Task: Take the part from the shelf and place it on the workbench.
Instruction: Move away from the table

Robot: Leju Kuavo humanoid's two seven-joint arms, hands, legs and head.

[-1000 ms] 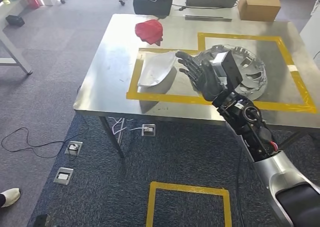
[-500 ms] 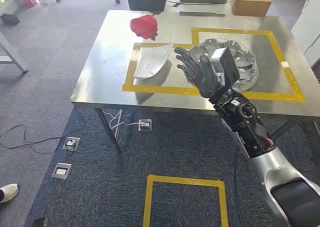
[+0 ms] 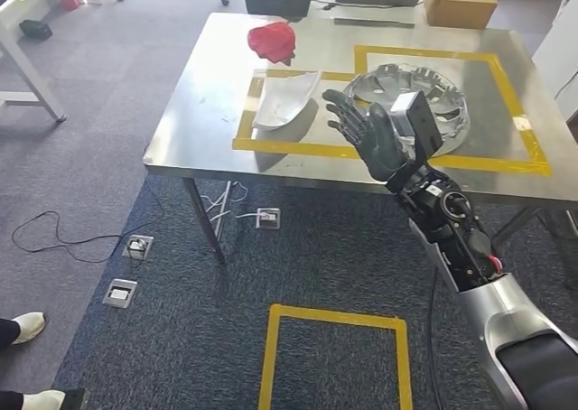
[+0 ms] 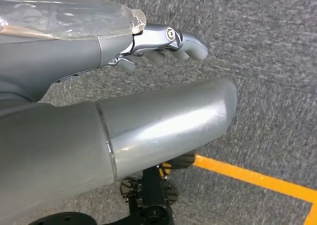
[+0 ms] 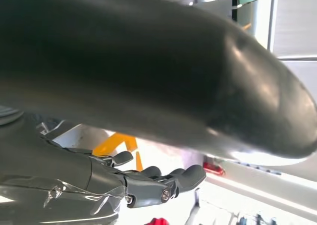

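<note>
Apparently the right robot hand (image 3: 368, 132) is empty with fingers spread above the surface (image 3: 204, 112), because the silver part (image 3: 284, 99) already lies there.

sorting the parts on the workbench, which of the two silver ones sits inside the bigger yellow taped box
The round hubcap, with its ring of cut-outs, lies in the bigger taped box behind the right hand. The smooth curved panel sits in the smaller box beside it.
</note>
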